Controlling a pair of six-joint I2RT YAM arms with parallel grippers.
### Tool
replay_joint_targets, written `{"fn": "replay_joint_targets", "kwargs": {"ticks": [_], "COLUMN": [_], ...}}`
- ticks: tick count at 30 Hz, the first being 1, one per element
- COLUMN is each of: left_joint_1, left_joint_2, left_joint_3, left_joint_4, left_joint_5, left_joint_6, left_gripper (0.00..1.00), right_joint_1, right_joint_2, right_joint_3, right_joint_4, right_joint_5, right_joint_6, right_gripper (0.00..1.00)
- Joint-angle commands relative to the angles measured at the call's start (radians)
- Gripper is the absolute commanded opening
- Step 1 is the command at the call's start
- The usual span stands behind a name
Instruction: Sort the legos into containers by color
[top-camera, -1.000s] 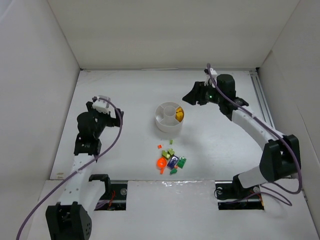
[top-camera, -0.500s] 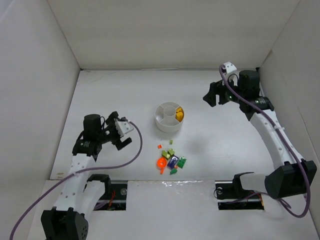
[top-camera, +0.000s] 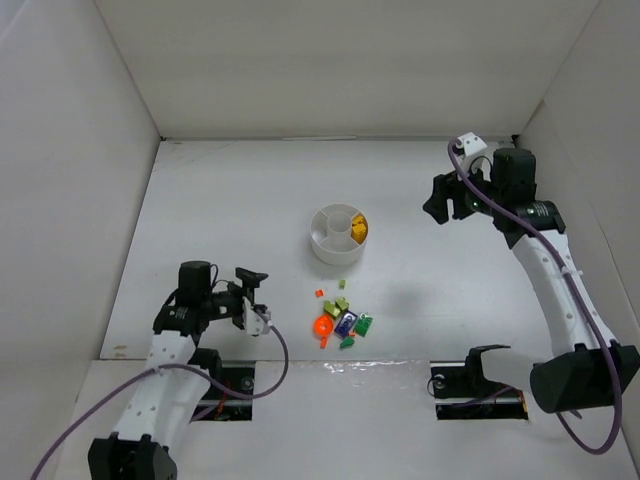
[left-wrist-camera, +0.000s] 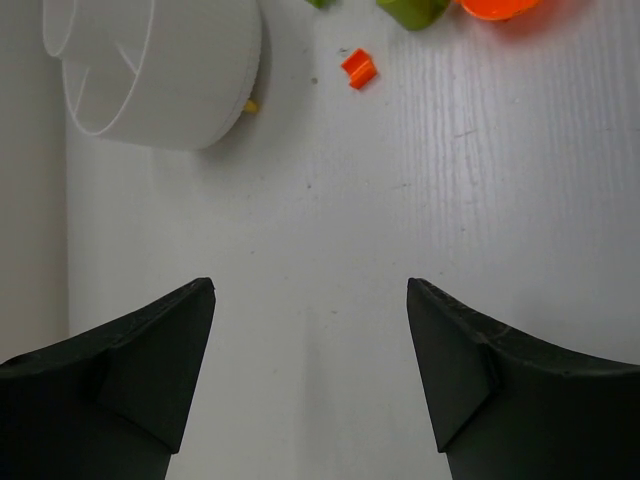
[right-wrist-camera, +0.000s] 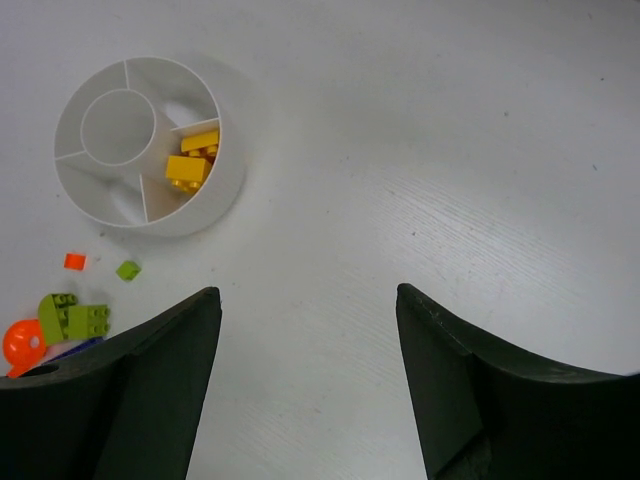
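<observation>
Dish (right-wrist-camera: 165, 225): yellow legos (right-wrist-camera: 188, 170) in one wedge compartment (right-wrist-camera: 185, 200).

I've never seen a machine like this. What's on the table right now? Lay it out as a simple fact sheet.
Dish: round, white, with wedge compartments around a centre cup
Yellow bricks: inside the dish, all in one wedge
Loose bricks: orange, green, lime and blue, clustered on the table on the near side of the dish
Left fingers: open, holding nothing, low over the table left of the pile
Right fingers: open, holding nothing, off to the dish's right
</observation>
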Motion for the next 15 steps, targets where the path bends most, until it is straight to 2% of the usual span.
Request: {"fn": "replay_joint_targets", "kwargs": {"ticks": [1, 2, 3, 6, 7, 9, 15], "left_joint_1": [-0.05, -0.071, -0.087, -0.098, -0.108, -0.124, -0.257], "left_joint_2": [0.146, 0.197, 0.284, 0.378, 0.418, 0.441, 0.484], "left_joint_3": [0.103, 0.139, 0.174, 0.3, 0.326, 0.393, 0.44], "left_joint_4": [-0.03, -0.03, -0.03, -0.021, -0.021, -0.031, -0.099], "left_joint_5": [0.089, 0.072, 0.061, 0.05, 0.039, 0.039, 0.009], "left_joint_6": [0.12, 0.096, 0.003, -0.166, -0.264, -0.335, -0.491], "left_gripper": [0.73, 0.71, 0.71, 0.69, 0.69, 0.69, 0.7], "right_joint_1": [-0.025, -0.025, -0.025, -0.034, -0.034, -0.034, -0.074], "right_joint_2": [-0.04, -0.04, -0.051, -0.051, -0.051, -0.04, -0.028], "right_joint_3": [0.016, 0.007, -0.002, -0.039, -0.039, -0.066, -0.076], "right_joint_4": [-0.019, -0.019, -0.01, 0.002, 0.011, 0.021, 0.03], "right_joint_5": [-0.003, -0.017, -0.017, -0.048, -0.048, -0.057, -0.057], "right_joint_6": [-0.029, -0.029, -0.029, -0.029, -0.029, -0.029, -0.029], "right_gripper": [0.75, 0.75, 0.75, 0.75, 0.75, 0.75, 0.75]}}
